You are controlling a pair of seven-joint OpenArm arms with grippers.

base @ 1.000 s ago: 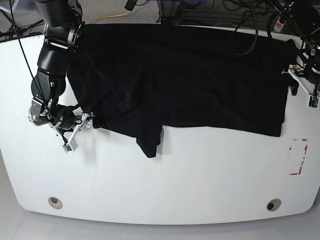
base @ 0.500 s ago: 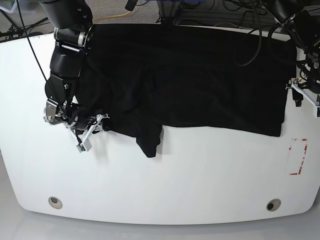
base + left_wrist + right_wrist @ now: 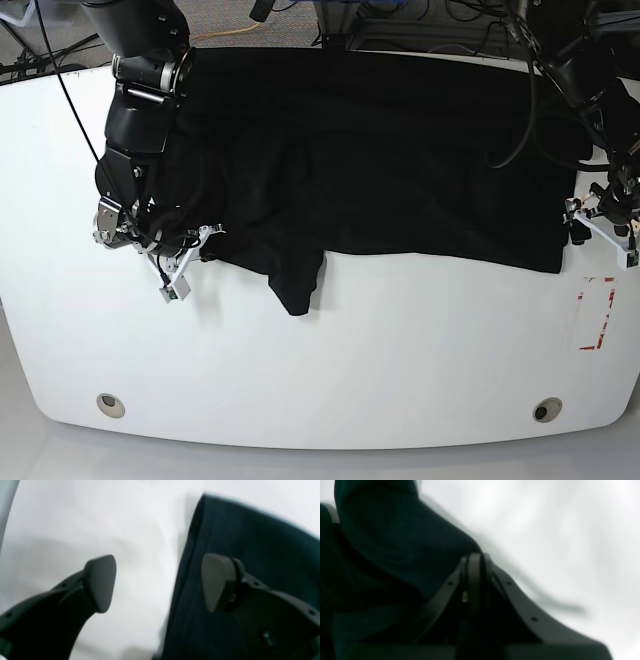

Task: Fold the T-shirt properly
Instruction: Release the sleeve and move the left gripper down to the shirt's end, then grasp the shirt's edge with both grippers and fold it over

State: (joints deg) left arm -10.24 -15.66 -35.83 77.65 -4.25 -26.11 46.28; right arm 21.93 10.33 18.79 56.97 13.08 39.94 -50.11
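Base view shows the black T-shirt [image 3: 380,150] spread over the desk [image 3: 400,360] toward 12 o'clock. My right gripper [image 3: 473,562] pinches its edge at 9; my left gripper [image 3: 160,582] gapes wide astride its 3 o'clock edge, holding nothing.

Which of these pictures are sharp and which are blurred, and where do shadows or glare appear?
Base view: sharp and evenly lit, though the black T-shirt shows almost no fold detail. Left wrist view: soft focus, a grey shadow on the white table beside the shirt edge. Right wrist view: only slightly soft, the table washed out and bright, the right hand dim.
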